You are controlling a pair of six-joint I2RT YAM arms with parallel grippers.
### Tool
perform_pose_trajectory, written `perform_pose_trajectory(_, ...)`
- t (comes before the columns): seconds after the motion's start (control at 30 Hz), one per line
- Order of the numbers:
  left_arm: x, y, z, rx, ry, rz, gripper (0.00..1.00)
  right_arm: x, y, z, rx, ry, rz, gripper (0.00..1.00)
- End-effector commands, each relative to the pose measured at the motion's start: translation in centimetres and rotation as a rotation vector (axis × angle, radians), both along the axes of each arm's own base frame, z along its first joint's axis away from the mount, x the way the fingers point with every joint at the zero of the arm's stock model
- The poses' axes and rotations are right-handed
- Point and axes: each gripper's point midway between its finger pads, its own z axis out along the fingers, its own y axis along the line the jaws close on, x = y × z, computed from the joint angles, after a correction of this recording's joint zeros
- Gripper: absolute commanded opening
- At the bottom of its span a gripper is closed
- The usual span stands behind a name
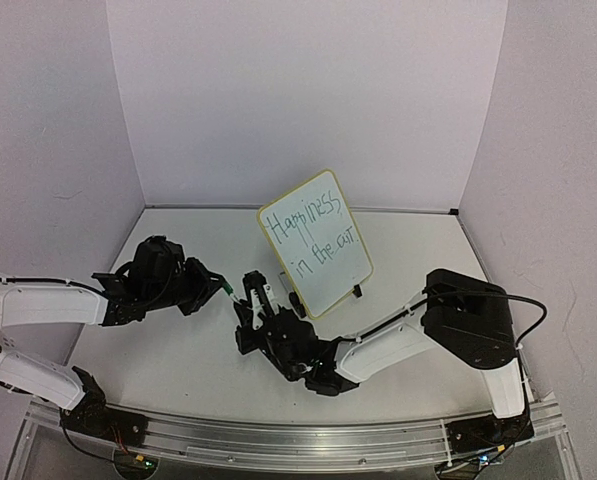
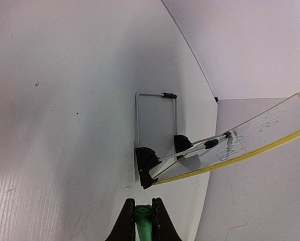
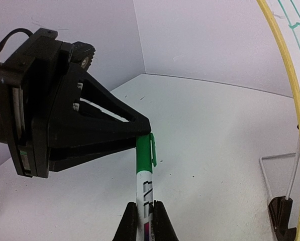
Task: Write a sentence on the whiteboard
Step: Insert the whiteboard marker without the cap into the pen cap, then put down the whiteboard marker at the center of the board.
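The whiteboard [image 1: 328, 275] stands tilted on its black feet at mid-table, pale yellow frame around it. The sentence [image 1: 311, 236], in green, reads "Happiness" over "in the car". In front of it my two grippers meet on a slim white marker [image 3: 145, 188]. My right gripper [image 3: 145, 208] is shut on the marker's white body. My left gripper [image 2: 143, 206] is shut on the green cap [image 2: 143, 221], which sits on the marker's end [image 3: 144, 150]. From above, the left gripper [image 1: 218, 286] and right gripper [image 1: 250, 302] sit just left of the board's lower corner.
The board's wire stand [image 2: 156, 108] and black feet [image 2: 145, 164] rest on the white table behind it. Its yellow edge [image 3: 292, 105] curves close on the right of the right wrist view. White walls enclose the table on three sides.
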Motion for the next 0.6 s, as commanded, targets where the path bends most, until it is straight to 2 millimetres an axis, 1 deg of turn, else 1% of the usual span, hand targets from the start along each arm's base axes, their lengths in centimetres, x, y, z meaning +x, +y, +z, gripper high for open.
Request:
perform_pose_trajectory(0.0,-5.5,-5.2,1.7,-0.090,0.046,-0.348,0.00,4.6,-0.7,3.0,0.094,-0.043,-0.081,0.00)
perform_pose_trajectory(0.13,-5.1,-3.9,2.3,-0.032,0.020,-0.308,0.01,4.3,-1.3,3.4,0.095,-0.044,-0.077,0.00)
perform_pose_trajectory(0.17,-4.9,-3.5,2.6,-0.018,0.012,-0.294,0.05,4.1,-1.6,3.8,0.098,-0.045,-0.077,0.00)
perform_pose_trajectory(0.27,-4.2,-1.9,3.7,0.018,-0.021,-0.261,0.24,3.6,-3.3,4.2,0.096,-0.036,-0.082,0.00)
perform_pose_trajectory(0.3,-4.0,-1.4,4.3,0.026,-0.040,-0.255,0.31,3.4,-4.0,4.8,0.106,-0.034,-0.085,0.00)
perform_pose_trajectory(0.33,-3.8,-0.9,4.7,0.036,-0.057,-0.248,0.39,3.1,-4.7,4.6,0.100,-0.027,-0.087,0.00)
perform_pose_trajectory(0.43,-3.4,0.4,6.3,0.064,-0.105,-0.252,0.57,2.3,-6.7,5.3,0.108,-0.014,-0.084,0.00)
perform_pose_trajectory(0.53,-3.0,1.1,7.5,0.096,-0.133,-0.292,0.69,1.2,-8.4,6.5,0.136,0.000,-0.045,0.00)
perform_pose_trajectory(0.57,-3.0,1.3,7.6,0.112,-0.134,-0.315,0.72,1.0,-9.0,6.2,0.139,0.019,-0.024,0.00)
